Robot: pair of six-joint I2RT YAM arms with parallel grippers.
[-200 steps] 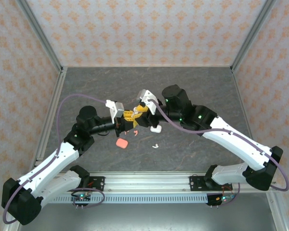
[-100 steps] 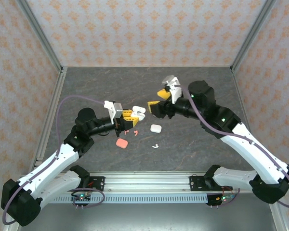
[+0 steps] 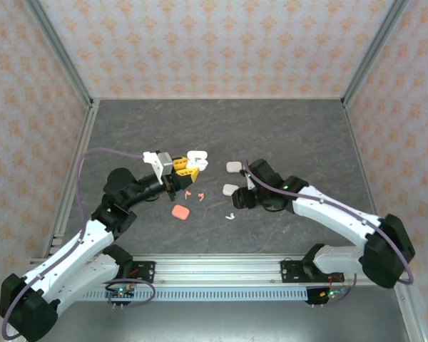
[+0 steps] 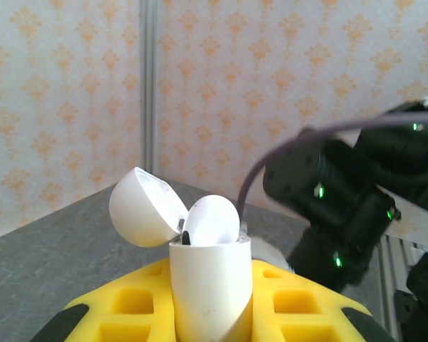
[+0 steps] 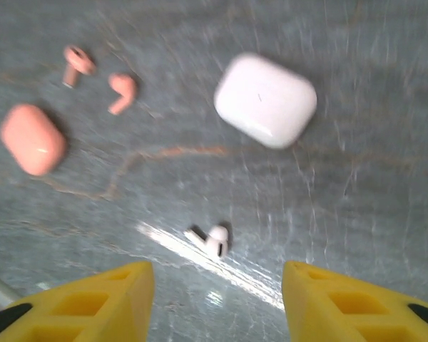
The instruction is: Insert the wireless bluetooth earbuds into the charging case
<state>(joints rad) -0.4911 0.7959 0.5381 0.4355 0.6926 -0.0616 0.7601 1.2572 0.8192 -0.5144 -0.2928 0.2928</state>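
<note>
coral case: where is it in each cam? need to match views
Top external: coral case on the table, left of centre, nearer the bases than the open white case held in the left fingers.
Right wrist: coral case at the left edge, mid-height.
Shared landmark: two coral earbuds lying just beyond it, with the closed white case further right.

There are three charging cases, an open white case [image 4: 208, 285], a closed white case [image 5: 265, 100] and a coral case [image 5: 32, 139], plus two coral earbuds [image 5: 77, 60] [image 5: 121, 91], one loose white earbud [image 5: 212, 241], and possibly a seated white bud [image 4: 212, 219] in the open one.
</note>
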